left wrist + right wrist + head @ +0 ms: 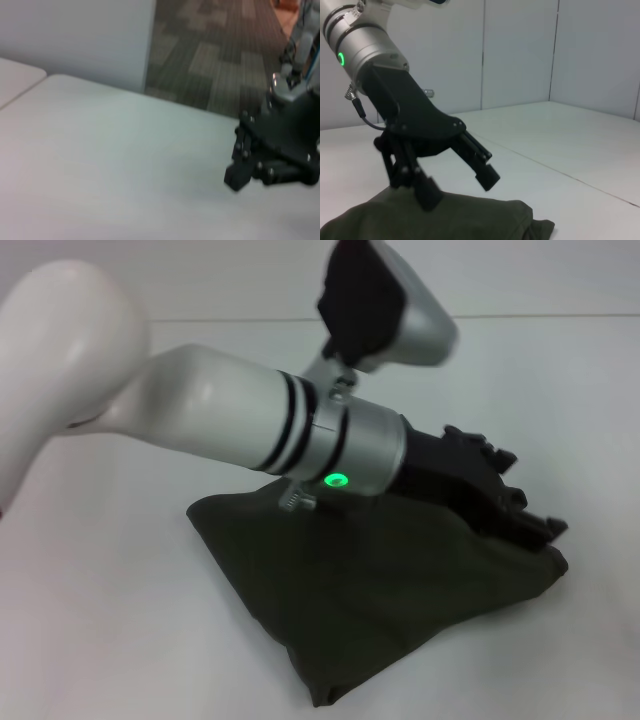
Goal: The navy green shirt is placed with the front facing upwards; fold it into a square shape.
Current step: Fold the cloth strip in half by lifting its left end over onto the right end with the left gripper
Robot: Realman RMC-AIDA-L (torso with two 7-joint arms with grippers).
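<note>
The dark green shirt [370, 590] lies bunched and folded into a rough triangular heap on the white table [100, 620]. No lettering or collar shows. My left arm reaches across from the left, and its gripper [510, 505] hovers at the shirt's far right corner. In the right wrist view the left gripper [457, 187] is open just above the shirt [445, 220], and one of its fingers [427, 192] is at the cloth. My right gripper [250, 165] shows only in the left wrist view, low over bare table.
The table's far edge [560, 318] runs behind the shirt. In the left wrist view, patterned carpet floor [215, 55] lies beyond the table edge. White partition walls [520, 50] stand behind the table.
</note>
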